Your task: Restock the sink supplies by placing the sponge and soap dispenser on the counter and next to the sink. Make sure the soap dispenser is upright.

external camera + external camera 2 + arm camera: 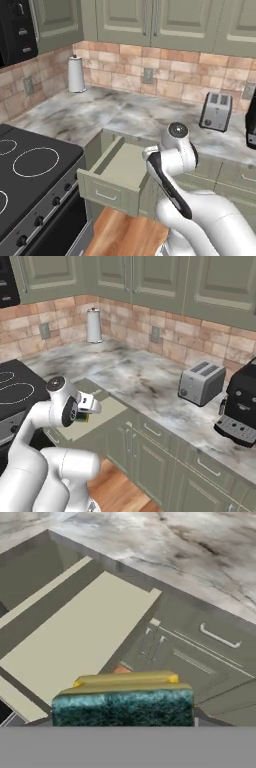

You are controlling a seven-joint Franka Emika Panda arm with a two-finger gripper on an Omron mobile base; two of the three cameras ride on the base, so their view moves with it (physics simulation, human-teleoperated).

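The olive-green open drawer [117, 172] stands pulled out left of the arm; above it the gripper [86, 414] is clenched on the small yellow-and-dark-green sponge [123, 699]; the grey-veined marble counter [150, 383] to the right awaits it; placing remains, I judge.

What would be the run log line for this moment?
held: yellow-and-green rectangular sponge | fingers: shut on it | position: above open olive-green drawer | next: marble counter
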